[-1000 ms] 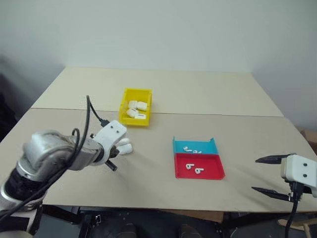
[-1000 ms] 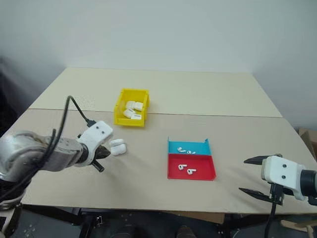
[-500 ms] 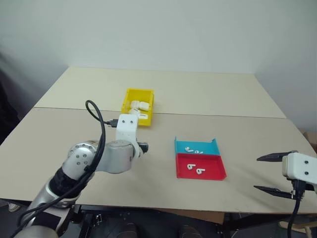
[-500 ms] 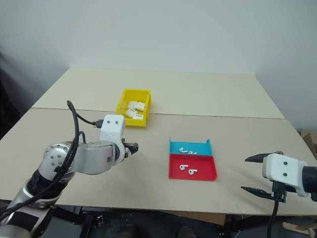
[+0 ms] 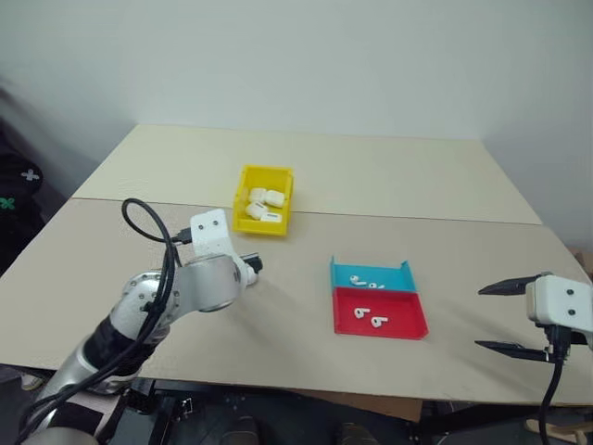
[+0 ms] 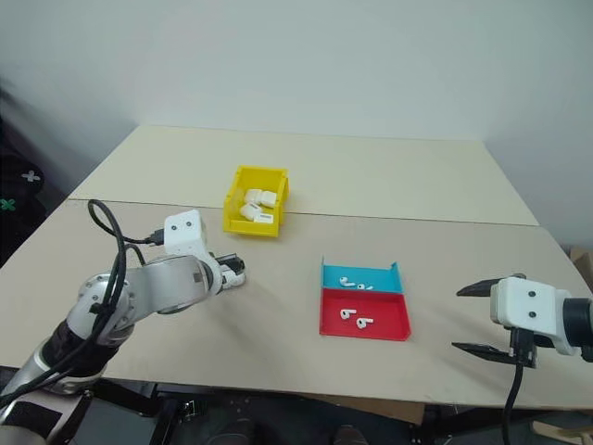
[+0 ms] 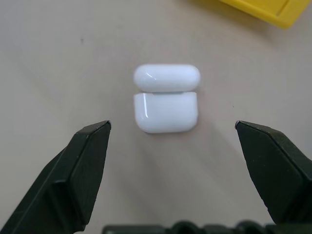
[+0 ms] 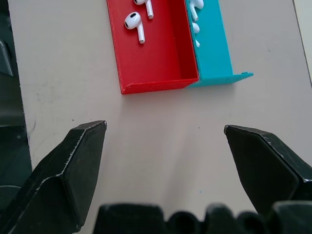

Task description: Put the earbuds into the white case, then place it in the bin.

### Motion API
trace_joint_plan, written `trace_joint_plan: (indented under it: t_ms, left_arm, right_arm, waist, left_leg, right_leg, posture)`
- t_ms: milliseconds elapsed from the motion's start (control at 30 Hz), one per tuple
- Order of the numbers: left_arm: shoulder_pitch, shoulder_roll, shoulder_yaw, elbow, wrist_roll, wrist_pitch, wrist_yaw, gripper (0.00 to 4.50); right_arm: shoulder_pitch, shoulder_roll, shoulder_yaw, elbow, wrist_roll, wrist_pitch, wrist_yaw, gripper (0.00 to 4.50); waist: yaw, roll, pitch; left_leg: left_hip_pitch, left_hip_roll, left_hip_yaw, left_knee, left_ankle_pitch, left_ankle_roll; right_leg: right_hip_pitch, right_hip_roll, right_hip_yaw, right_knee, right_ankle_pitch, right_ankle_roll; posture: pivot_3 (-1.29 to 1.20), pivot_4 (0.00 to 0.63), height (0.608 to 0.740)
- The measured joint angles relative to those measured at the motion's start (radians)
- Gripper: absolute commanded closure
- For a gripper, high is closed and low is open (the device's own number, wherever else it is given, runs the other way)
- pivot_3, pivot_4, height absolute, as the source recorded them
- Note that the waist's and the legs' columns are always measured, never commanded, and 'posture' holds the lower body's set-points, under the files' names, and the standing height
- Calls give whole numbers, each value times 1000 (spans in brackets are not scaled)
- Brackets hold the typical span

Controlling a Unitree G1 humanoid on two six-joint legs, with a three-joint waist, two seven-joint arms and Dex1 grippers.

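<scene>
Tabletop inventory, nearest item first. Right gripper (image 5: 500,317): hovering over the table's near right edge, its two black fingers standing wide apart and gripping nothing; in the right wrist view the bare beige table (image 8: 161,146) is lying between the fingertips (image 8: 85,139). Left gripper (image 7: 173,129): reaching over the near left part of the table, jaws spread wide and empty, its fingers (image 7: 92,146) flanking the white case (image 7: 165,100) without touching it. The white case is sitting on the table with its flip lid open, the lid lying back behind the body; in the head views it is peeking out just past the left gripper's tip (image 6: 236,271), near the bin and well apart from the trays. Red tray (image 5: 408,329): lying shallow at centre right, carrying two earbuds (image 8: 135,22) with short stems, apart from each other. Blue tray (image 5: 400,275): sitting flush against the far side of the red tray, their walls touching, and holding more small white earbuds (image 5: 366,282) whose count I cannot tell. Yellow bin (image 5: 243,185): standing farther back, left of centre, at the seam where the two table boards are meeting, and holding several white cases (image 5: 263,202) grouped together inside its upright walls.
</scene>
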Motion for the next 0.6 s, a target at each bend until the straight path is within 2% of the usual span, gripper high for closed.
trace_joint_plan:
  t_ms: [267,600]
  left_arm:
    - [-61,-58,-30,126,1,24,1,50]
    - [-89,-27,-67,215,6,78,1,50]
  right_arm:
    - [77,24,-26,-30,-2,-1,-10,0]
    - [156,61,-93,-83,-12,0,-31,0]
  waist:
    - [2,0,0]
    - [2,0,0]
  left_leg:
    - [0,0,0,0,0,0]
    - [0,0,0,0,0,0]
  right_leg:
    - [0,0,0,0,0,0]
    - [0,0,0,0,0,0]
  posture:
    - [0,150,740]
    - [0,150,740]
